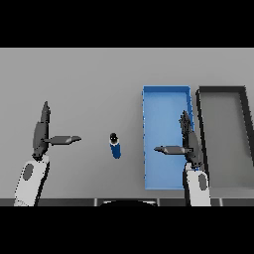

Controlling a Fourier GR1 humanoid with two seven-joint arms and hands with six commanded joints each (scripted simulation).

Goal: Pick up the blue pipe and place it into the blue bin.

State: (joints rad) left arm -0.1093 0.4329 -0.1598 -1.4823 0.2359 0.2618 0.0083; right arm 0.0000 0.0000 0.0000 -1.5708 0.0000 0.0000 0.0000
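The blue pipe (115,146) stands upright on the grey table (89,84), between the two hands and free of both. It is nearer to the thumb tip of the left hand (41,130) than to the thumb tip of the right hand (188,141). Both hands are released: the fingers are straight and point away from the robot, the thumbs stick out toward the middle, and nothing is held.

The right hand hovers over the right part of the blue bin (166,136), and the bin's left wall lies between its thumb and the pipe. A dark bin (225,139) is just beside the blue one, on the far side from the pipe.

The step in hand seems to be the reach. I think the right hand should travel across the bin wall, keep the fingers straight until the pipe is between thumb and fingers, then clench at the blue body, not at the dark cap, so that the pipe does not tip over.
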